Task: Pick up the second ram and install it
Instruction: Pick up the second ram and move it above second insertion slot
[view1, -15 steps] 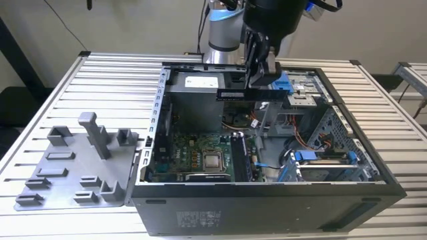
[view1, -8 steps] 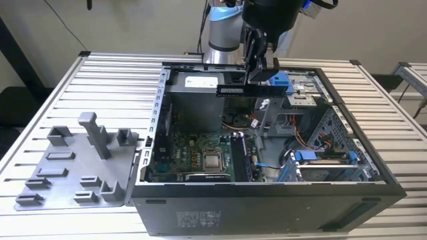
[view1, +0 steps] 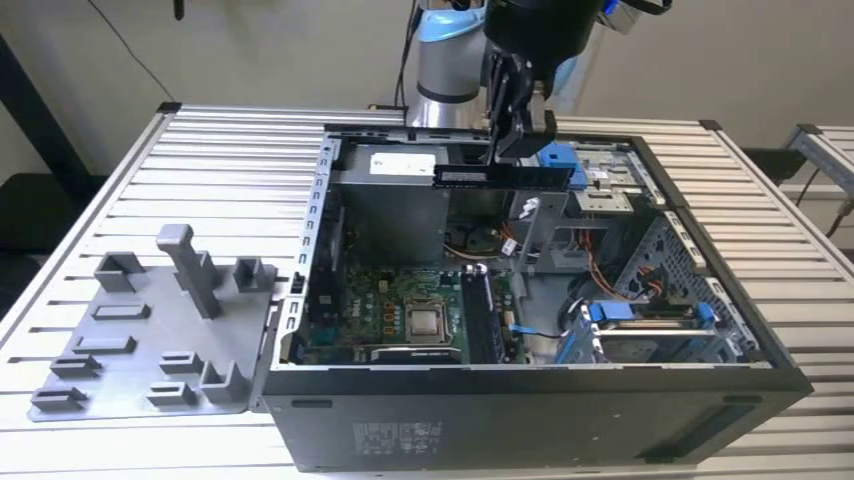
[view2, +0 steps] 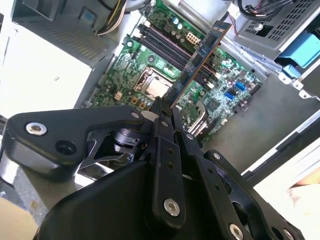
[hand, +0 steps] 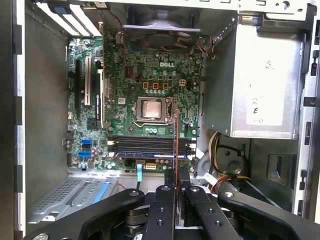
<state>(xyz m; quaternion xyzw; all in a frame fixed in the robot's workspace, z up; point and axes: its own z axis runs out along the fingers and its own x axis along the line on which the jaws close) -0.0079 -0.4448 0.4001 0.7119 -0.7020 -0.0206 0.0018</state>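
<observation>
Hanging over the open computer case, the gripper has its black, metal-linked fingers closed narrow on the second ram.

- Ram: a dark, flat, slim bar, held level in the exterior view, above the far part of the case interior and clear of the board. In the second wrist view it runs out from the fingertips as a long dark blue, copper-edged strip with small dark chips along it. In the first wrist view it is edge-on, a thin reddish line.
- Motherboard: green and densely studded, lying flat on the case floor. It has a square metal processor socket and a bank of long dark memory slots just beside it.
- Power supply: a dull silver sheet-metal box with a white printed label.
- Case: black, boxy, with a small printed sticker on the near outer wall.
- Tray: matte grey plastic with upright posts and low blocks, just beside the case on the exterior view's left.
- Table: ribbed aluminium slats.
</observation>
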